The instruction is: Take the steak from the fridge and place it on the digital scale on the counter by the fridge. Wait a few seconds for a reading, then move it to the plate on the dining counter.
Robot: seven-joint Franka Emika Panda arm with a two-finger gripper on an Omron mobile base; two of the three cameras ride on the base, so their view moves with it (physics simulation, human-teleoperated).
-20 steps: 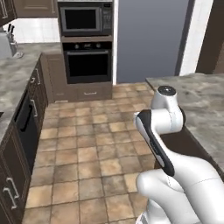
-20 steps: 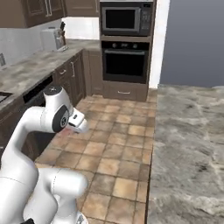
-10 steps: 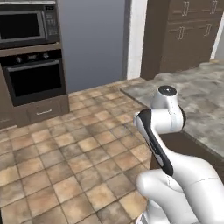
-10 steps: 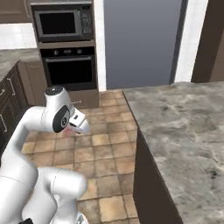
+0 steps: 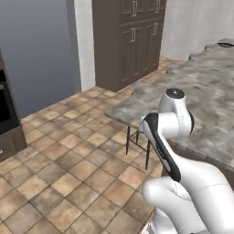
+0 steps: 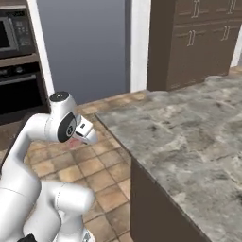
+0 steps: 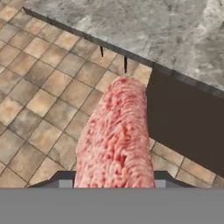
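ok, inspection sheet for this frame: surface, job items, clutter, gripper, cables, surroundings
surface: dining counter, grey-brown marbled slab; the part in view is bare but for the plate at the far end.
job's things: steak in the gripper, held out over the tiled floor near the counter edge; plate at the far end of the counter; fridge closed; scale nothing seen.
clutter: nothing seen.
grippers: gripper shut on the steak, carried low beside the arm.
cables: nothing seen.
surroundings: tiled floor, dark tall cabinets, wall oven, stool legs under the counter overhang.
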